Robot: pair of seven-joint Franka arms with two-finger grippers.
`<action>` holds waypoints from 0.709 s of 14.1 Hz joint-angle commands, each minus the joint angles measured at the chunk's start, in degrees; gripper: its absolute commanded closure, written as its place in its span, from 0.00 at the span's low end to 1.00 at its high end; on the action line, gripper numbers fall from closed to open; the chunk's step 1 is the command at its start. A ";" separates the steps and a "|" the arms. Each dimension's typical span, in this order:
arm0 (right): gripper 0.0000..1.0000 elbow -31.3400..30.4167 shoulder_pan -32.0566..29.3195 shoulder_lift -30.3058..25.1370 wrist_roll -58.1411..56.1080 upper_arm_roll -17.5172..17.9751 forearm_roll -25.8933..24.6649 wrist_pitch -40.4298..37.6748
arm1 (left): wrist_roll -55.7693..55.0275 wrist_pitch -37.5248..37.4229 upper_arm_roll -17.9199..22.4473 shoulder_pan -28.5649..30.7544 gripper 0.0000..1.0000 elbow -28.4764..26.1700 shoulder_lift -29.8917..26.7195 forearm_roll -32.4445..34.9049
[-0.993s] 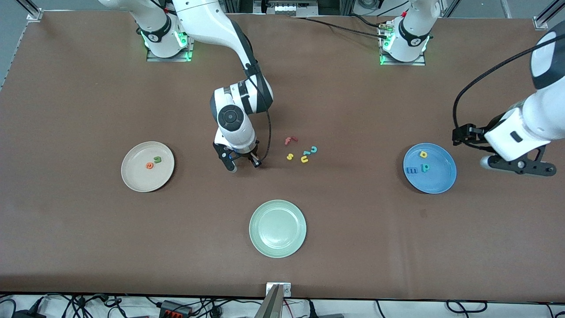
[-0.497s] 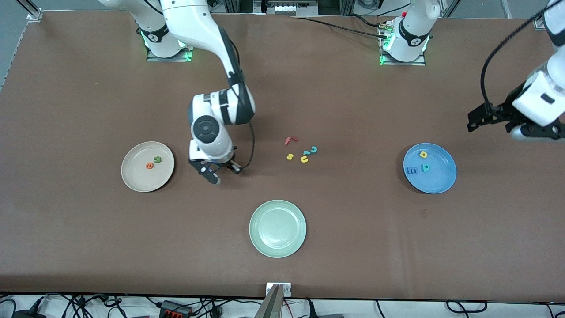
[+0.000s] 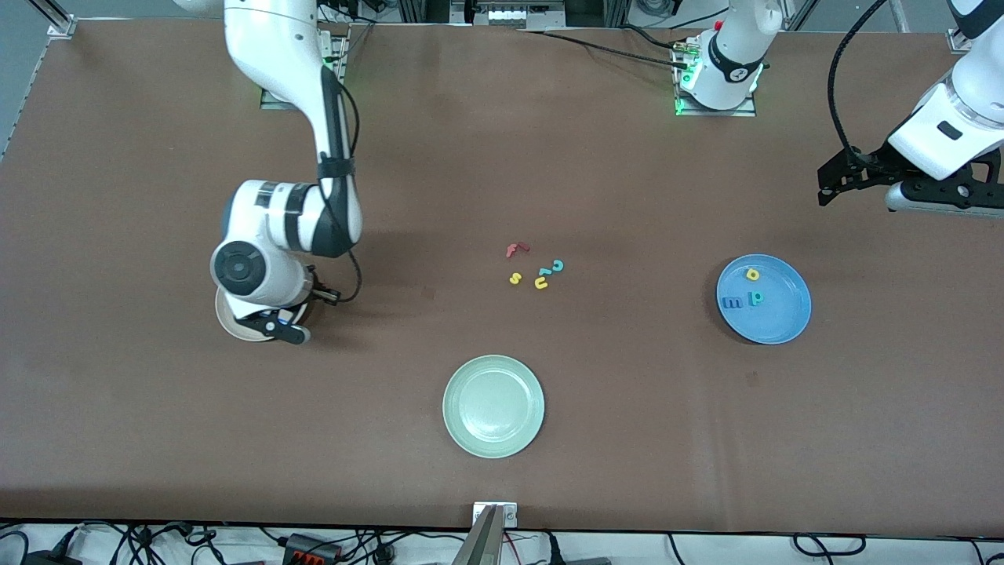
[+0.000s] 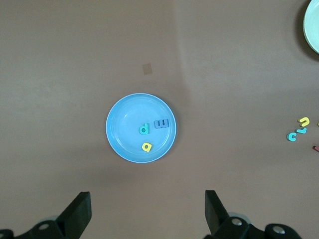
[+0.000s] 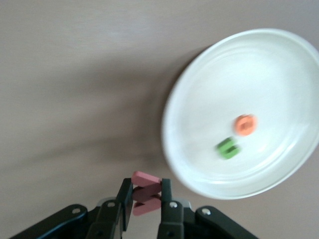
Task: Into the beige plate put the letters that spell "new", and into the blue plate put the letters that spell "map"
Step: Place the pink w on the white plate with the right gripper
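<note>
My right gripper (image 5: 146,195) is shut on the pinkish-red "w" (image 5: 145,178) and hangs at the rim of the beige plate (image 5: 199,94). In that plate lie the orange "e" (image 5: 245,124) and the green "n" (image 5: 228,148). In the front view the right gripper (image 3: 276,328) covers most of the beige plate (image 3: 225,318). The blue plate (image 3: 780,326) holds the blue "m" (image 3: 733,302), teal "p" (image 3: 755,297) and yellow "a" (image 3: 753,274). My left gripper (image 4: 147,214) is open and empty, raised above the table beside the blue plate (image 4: 117,142), toward the left arm's end.
A pale green plate (image 3: 493,406) sits near the front camera at mid-table. Loose letters lie in the middle: a red "f" (image 3: 515,249), a yellow "s" (image 3: 515,278), a yellow "u" (image 3: 541,282) and a teal "c" (image 3: 558,266).
My right arm has swung from mid-table over to the beige plate, carrying the "w". The left arm has lifted and drawn back from the blue plate toward the bases.
</note>
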 commanded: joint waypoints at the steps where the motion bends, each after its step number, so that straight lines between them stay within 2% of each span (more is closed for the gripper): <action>1: 0.88 -3.76 -1.39 -0.42 -11.36 -1.88 -0.06 0.50 | 2.64 -2.04 1.06 -0.90 0.00 3.64 2.11 -0.59; 5: 0.88 -5.53 -6.83 -0.33 -23.24 -1.80 0.11 1.65 | 2.91 -3.17 0.97 -0.02 0.00 3.55 2.64 -0.68; 8: 0.87 -8.24 -9.04 0.19 -29.49 -1.18 0.64 7.43 | 2.82 -3.80 0.62 -0.02 0.00 3.73 2.65 -1.38; 9: 0.84 -8.78 -9.48 0.20 -30.72 -0.48 0.73 8.67 | 2.82 -3.80 0.36 -0.11 0.00 3.73 2.65 -1.38; 10: 0.75 -8.96 -10.35 0.20 -30.91 0.31 0.73 9.46 | 2.91 -3.80 0.36 -0.11 0.00 3.73 2.56 -1.38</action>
